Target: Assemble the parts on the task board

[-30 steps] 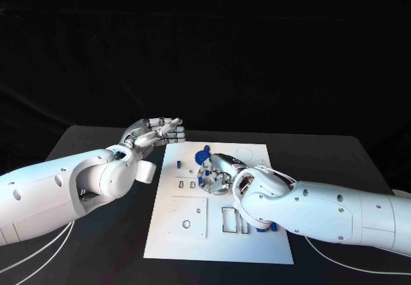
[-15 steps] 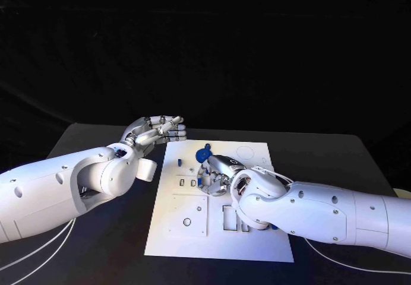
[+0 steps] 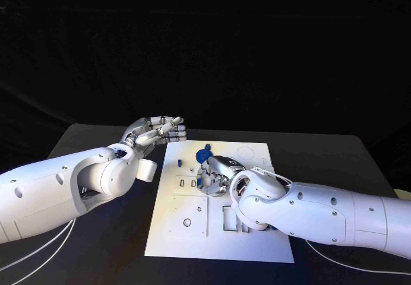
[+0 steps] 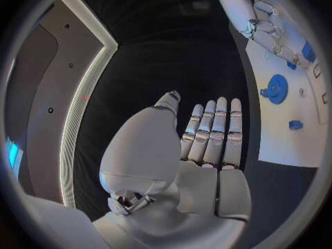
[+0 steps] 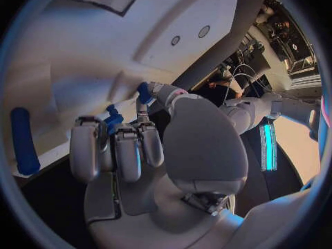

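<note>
A: Task board [image 3: 218,237] status: the white plate lies flat on the black table [image 3: 103,142], between the two arms.

B: State of the right hand [image 3: 218,178]?

A: It sits low over the middle of the board, fingers curled inward and pointing down at the plate. In the right wrist view the fingers [image 5: 128,149] are bunched together, with a small blue part [image 5: 114,119] just beyond their tips and another blue piece [image 5: 144,91] at the thumb tip. The hand most likely pinches the piece at the thumb tip.

B: Other parts near those fingers?

A: A round blue disc [image 3: 202,155] lies on the board just past the fingertips, on the far side. A small blue peg [image 3: 179,161] stands beside it, toward the left arm. In the right wrist view a long blue bar [image 5: 24,141] lies on the plate to the side of the fingers, apart from them.

B: State of the left hand [image 3: 158,132]?

A: It is raised off the table beside the board's far corner, holding nothing. In the left wrist view the fingers [image 4: 211,130] are extended straight and lie side by side, the thumb set slightly apart. The board and its disc [image 4: 276,88] lie off to one side of these fingertips, not touching them.
</note>
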Controlling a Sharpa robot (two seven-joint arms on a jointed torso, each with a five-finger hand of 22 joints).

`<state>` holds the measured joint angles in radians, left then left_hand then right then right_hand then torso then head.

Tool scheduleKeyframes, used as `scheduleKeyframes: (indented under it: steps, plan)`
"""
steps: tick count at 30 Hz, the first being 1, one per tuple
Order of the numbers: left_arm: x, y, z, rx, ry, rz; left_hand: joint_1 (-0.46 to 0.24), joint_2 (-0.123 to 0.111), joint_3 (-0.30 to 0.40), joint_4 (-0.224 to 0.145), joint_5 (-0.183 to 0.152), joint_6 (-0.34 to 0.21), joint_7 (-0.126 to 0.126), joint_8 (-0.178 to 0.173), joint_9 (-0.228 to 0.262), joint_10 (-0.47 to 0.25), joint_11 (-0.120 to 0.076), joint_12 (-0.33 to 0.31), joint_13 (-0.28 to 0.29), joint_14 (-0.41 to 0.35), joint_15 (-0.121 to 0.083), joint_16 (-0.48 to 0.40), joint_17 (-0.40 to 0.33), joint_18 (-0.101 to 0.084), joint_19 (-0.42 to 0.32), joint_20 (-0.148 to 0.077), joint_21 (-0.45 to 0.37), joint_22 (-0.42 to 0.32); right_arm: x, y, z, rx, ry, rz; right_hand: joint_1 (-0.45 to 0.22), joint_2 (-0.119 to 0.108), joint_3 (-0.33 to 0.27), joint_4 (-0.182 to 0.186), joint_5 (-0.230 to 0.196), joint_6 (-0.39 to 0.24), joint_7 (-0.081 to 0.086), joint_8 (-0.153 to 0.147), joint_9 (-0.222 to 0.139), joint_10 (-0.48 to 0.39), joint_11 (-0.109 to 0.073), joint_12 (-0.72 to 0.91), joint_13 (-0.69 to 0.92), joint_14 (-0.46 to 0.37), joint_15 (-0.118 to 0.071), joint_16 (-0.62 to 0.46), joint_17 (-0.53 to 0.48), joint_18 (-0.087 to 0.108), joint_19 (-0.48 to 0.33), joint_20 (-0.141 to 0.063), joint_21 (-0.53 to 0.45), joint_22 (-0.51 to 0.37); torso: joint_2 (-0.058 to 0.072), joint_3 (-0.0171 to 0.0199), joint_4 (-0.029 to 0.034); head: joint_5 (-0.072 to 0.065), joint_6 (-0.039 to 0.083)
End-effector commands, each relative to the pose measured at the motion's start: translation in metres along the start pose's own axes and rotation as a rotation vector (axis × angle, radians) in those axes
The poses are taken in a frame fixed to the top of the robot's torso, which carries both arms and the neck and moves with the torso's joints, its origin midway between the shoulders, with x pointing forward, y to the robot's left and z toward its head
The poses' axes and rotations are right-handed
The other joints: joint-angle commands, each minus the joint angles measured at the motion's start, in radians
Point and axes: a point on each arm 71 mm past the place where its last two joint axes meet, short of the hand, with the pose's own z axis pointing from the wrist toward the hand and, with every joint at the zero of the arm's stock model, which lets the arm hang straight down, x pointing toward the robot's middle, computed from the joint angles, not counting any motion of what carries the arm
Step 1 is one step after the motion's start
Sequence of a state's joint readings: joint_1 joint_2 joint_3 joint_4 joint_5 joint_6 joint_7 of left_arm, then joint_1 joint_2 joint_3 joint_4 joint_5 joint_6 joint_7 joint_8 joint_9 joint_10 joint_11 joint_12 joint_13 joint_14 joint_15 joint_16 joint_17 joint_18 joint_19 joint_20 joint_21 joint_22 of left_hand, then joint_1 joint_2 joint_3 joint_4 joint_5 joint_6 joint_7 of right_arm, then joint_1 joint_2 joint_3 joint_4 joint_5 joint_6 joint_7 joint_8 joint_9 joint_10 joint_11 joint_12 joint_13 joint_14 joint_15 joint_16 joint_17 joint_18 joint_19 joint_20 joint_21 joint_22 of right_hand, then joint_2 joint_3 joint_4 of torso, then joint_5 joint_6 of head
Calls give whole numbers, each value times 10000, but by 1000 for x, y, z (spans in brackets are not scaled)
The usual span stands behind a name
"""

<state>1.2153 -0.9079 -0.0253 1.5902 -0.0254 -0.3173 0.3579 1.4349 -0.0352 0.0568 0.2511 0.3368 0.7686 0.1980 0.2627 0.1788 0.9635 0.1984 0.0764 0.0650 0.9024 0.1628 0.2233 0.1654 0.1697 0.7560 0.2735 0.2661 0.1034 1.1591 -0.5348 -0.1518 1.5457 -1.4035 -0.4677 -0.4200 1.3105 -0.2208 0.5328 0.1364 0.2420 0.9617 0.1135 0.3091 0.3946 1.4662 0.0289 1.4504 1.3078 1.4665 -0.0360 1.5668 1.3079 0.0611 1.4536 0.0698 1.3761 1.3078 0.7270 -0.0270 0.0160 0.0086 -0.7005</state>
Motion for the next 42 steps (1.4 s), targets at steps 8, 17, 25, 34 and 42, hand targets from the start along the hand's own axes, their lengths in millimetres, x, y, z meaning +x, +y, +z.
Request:
scheduleKeyframes:
  steps: [8, 17, 25, 34, 42]
  plan:
    - [3, -1, 0, 54, 212, -71, 117, 3, -58, -11, -3, 30, 380, -67, -15, 37, 39, -53, 2, -55, 41, -32, 4, 96, 82, -11, -59, -9, 3, -1, -1, 1, 176, -209, -101, -136, 90, -79, -78, -297, 73, -229, -93, -166, 96, -134, 1021, 1042, 55, 40, 2629, -27, -56, 47, -130, 876, 2, 3, -5, 7, 8]
    - [2, -1, 0, 45, 206, -69, 114, 9, -68, 2, -4, 24, 385, -74, -19, 33, 43, -64, 0, -59, 43, -48, 5, 95, 85, -9, -70, -21, 3, 1, -2, -207, 230, -132, -428, -479, -113, -119, 104, -915, 286, -663, -311, -338, 293, -303, 823, 1042, 227, 40, 2629, -4, -108, 200, -257, 810, 4, 3, -1, 7, 8]
    - [2, -1, 0, 34, 214, -72, 114, 9, -68, 2, -4, 24, 385, -74, -19, 33, 43, -64, 0, -59, 43, -48, 5, 95, 85, -9, -70, -21, 3, 5, -3, -407, 92, 53, -286, -127, -2137, 266, -427, -1447, 406, -921, -628, -408, 426, -334, 745, 1042, 354, 40, 2629, -6, -70, 345, -273, 868, 1, 8, -6, 15, 4]
    - [1, 0, 1, -44, 205, 71, 115, 10, -76, 7, -7, 24, 386, -75, -21, 33, 44, -70, 0, -61, 45, -58, 5, 95, 87, -8, -77, -30, -3, 2, -9, -505, -387, 275, 253, 154, -3254, 725, -409, -1483, 422, -896, -788, -427, 437, -336, 715, 1042, 368, 40, 2629, -4, -60, 358, -303, 892, -15, 13, 3, 7, 6]
    - [-2, 9, 3, -962, 1067, 2163, -718, -98, -650, 354, 35, 812, -158, 298, 174, 2301, -779, 810, 440, 2382, -832, 1252, 979, 164, 1975, -765, 872, 295, -34, -15, -27, -1197, -1116, 1540, 761, 402, -3323, 961, -45, -1221, 373, -693, -805, -469, 395, -362, 671, 1042, 340, 40, 2629, 42, -149, 343, -493, 784, -80, 17, -24, 26, 19]
